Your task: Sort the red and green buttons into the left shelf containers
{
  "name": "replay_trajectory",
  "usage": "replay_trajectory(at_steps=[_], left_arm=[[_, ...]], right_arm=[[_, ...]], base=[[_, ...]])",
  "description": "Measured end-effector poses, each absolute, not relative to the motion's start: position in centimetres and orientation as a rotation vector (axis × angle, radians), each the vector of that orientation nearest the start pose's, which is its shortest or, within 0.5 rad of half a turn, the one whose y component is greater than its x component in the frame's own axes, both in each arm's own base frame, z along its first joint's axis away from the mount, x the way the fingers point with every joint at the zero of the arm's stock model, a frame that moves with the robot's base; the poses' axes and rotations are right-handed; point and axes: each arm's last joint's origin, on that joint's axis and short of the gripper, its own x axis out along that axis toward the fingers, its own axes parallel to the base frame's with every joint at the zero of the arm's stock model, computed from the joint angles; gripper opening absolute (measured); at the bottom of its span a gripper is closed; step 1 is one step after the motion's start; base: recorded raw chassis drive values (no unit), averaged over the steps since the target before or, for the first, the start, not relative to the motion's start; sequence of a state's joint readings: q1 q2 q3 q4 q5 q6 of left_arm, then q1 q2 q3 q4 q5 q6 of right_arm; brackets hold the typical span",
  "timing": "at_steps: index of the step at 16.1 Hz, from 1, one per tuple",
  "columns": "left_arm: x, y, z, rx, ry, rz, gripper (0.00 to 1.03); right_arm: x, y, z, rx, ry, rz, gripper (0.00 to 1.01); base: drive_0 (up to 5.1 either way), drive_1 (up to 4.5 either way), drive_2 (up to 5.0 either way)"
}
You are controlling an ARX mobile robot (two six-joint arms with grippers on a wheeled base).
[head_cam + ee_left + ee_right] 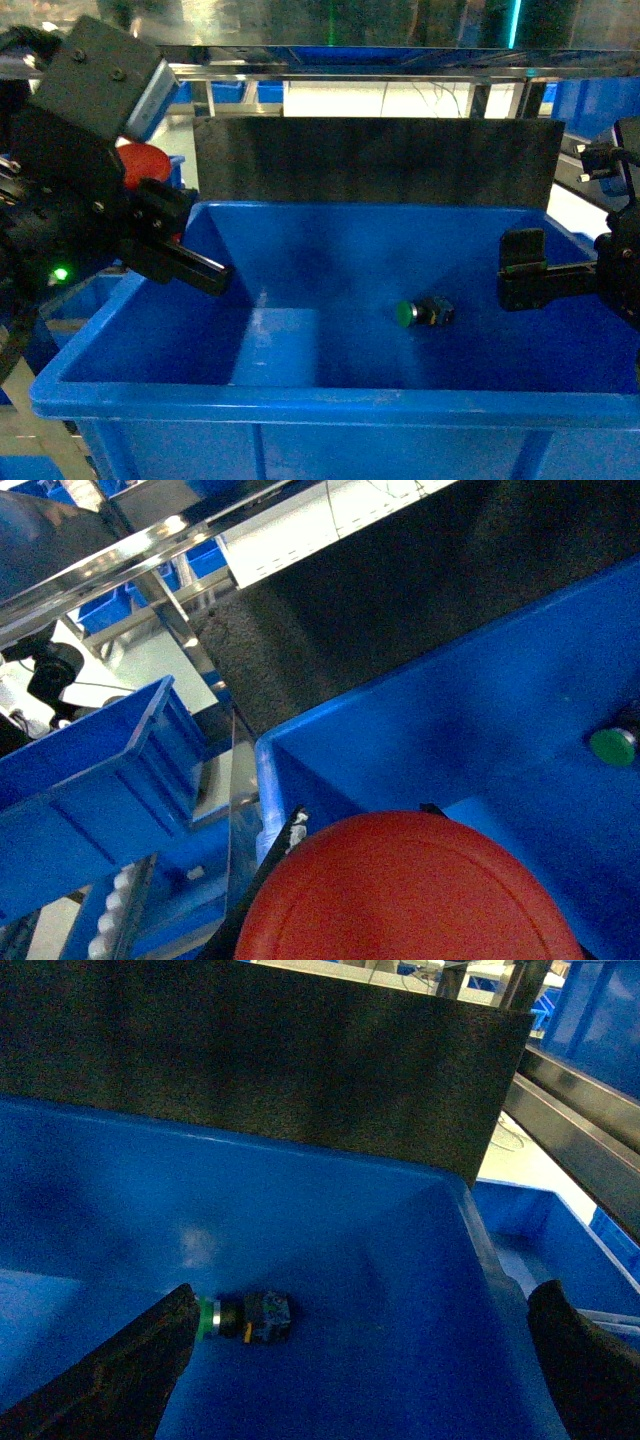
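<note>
Shelving backdrop, large blue bin (330,405): green button (423,313) lying on its floor; left end effector (165,245) pinching red button (410,892) over left rim, best carried clear leftward before release; right end effector (525,270) spread, empty.

No legible txt or labels.

Left fingers (165,225) clamped, right fingers (523,268) apart

Dim, blue-tinted, bright backlight behind
</note>
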State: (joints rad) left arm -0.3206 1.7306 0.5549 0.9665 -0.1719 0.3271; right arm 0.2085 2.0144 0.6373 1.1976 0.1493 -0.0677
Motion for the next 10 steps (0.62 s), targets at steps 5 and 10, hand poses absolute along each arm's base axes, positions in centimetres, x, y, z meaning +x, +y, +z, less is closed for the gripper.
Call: replay_trajectory(at_steps=[5, 10], left_arm=[[32.5, -9.8, 10.4, 0.431, 0.251, -0.137, 0.25], [33.7, -10.1, 8.9, 0.444, 0.272, -0.136, 0.25]], right_arm=[[32.8, 6.5, 9.6, -0.099, 0.175, 0.065, 0.98], [32.8, 6.5, 9.6, -0.099, 0.175, 0.065, 0.98]], base=[[0.0, 0.0, 0.0], [0.0, 0.0, 0.0]])
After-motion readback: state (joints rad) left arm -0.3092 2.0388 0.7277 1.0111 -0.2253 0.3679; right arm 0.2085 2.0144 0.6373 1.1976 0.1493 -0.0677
